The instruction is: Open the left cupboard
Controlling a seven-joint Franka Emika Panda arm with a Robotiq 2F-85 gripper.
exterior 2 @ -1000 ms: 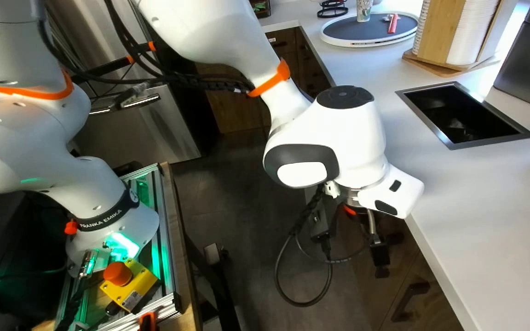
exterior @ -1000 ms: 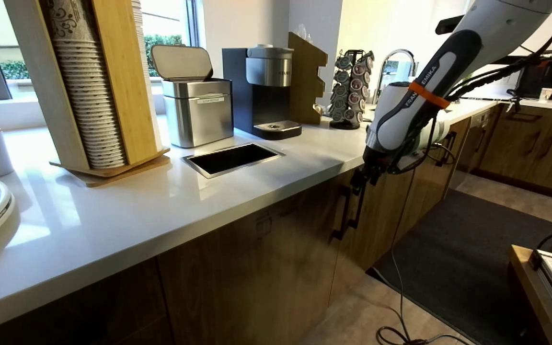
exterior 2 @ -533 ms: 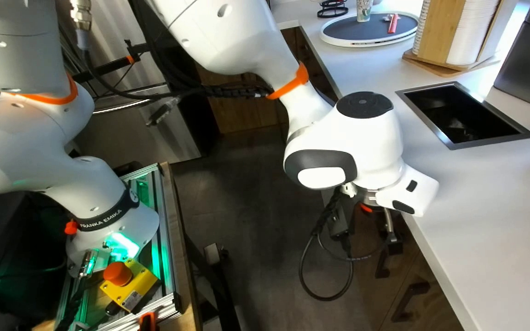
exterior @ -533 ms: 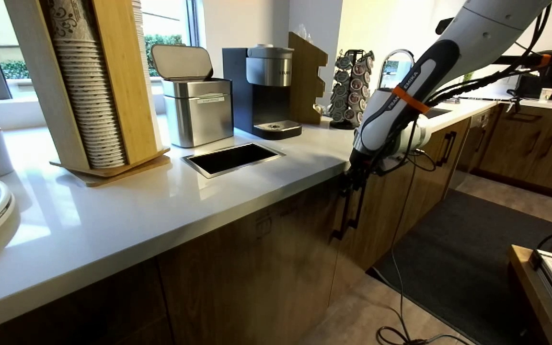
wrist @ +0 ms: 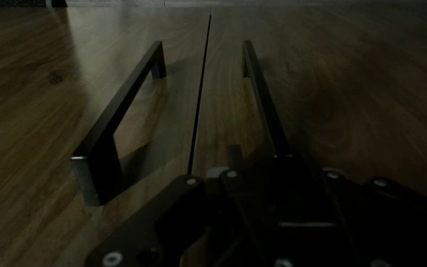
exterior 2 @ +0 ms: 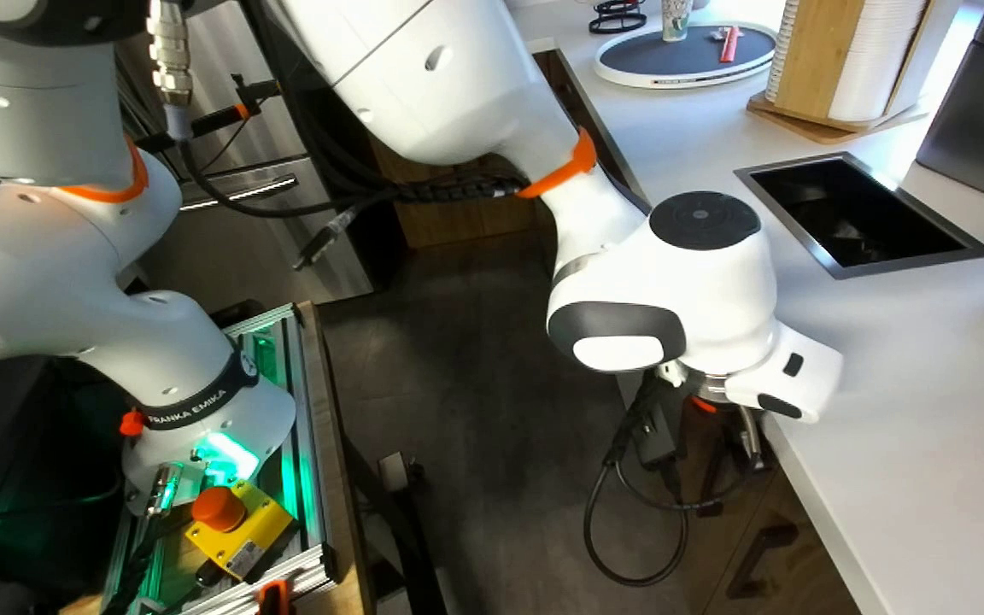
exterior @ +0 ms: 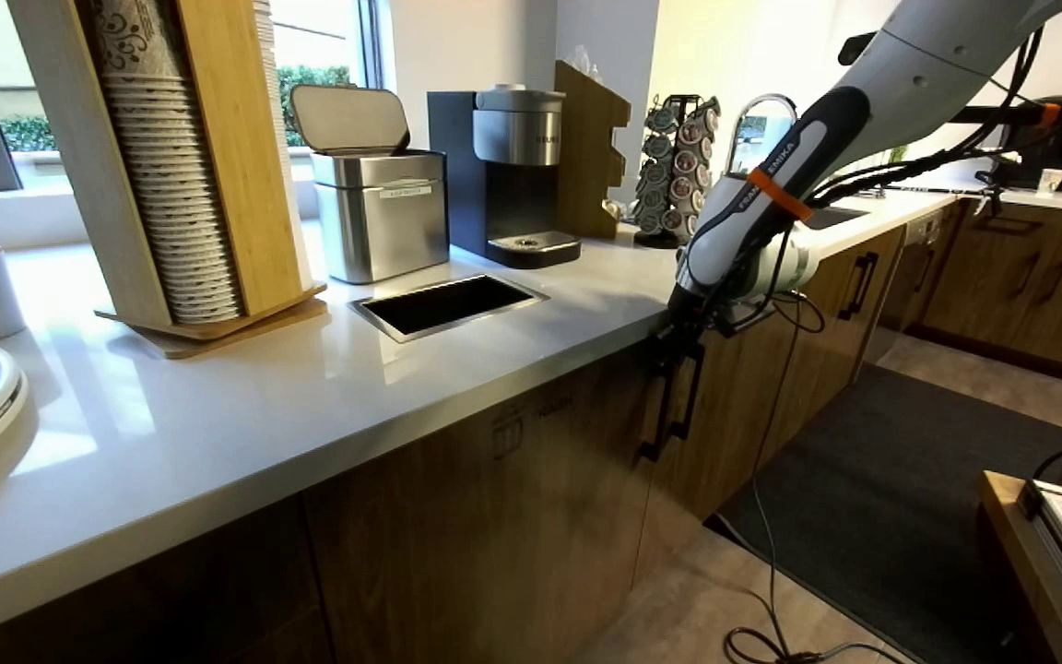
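The left cupboard (exterior: 494, 526) is a brown wood-grain door under the counter, lying flush with its neighbour. Its slim black handle (exterior: 663, 406) runs vertically along the right edge. In the wrist view this door (wrist: 365, 92) and its handle (wrist: 266, 100) appear right of the seam. My gripper (exterior: 665, 355) is at the handle's upper end, just below the counter edge. In the wrist view my gripper (wrist: 282, 185) has a finger on each side of the handle's near end. That picture is too dark to show whether the fingers touch the bar.
The neighbouring door's black handle (exterior: 692, 392) stands close beside. Above is the white countertop (exterior: 457, 387), its edge directly over the gripper, with a metal-rimmed opening (exterior 2: 910, 265). A loose cable (exterior 2: 590, 538) hangs from the wrist. The robot's cart (exterior 2: 338, 478) stands at its base.
The arm has moved toward the cabinet, bringing the gripper from in front of the doors to the left cupboard's handle. Its fingers look closer together. The door has not moved.
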